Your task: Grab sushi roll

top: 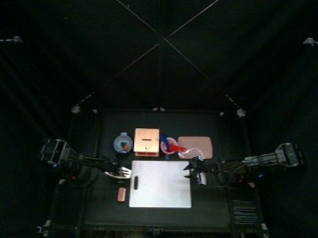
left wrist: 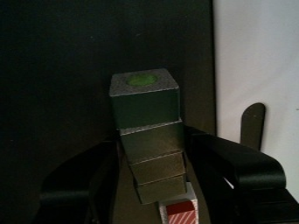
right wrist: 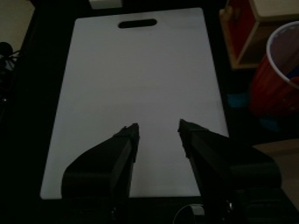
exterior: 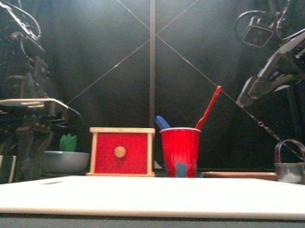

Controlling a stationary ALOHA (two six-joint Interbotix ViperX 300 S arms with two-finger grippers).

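The sushi roll (left wrist: 149, 122) is a long dark green bar of several stacked segments with a light green end, standing upright on the black table. My left gripper (left wrist: 152, 168) is open, one black jaw on each side of the roll's lower part; whether the jaws touch it I cannot tell. From above, the left gripper (top: 122, 172) sits just left of the white cutting board (top: 162, 184). My right gripper (right wrist: 158, 131) is open and empty, hovering over that cutting board (right wrist: 140, 96) from its right side (top: 192, 172).
A small red and white piece (left wrist: 181, 213) lies by the roll's lower end. Behind the board stand a bowl (top: 123, 143), a red wooden box (top: 147, 141), a red cup (top: 169, 145) with utensils and a wooden board (top: 199, 146).
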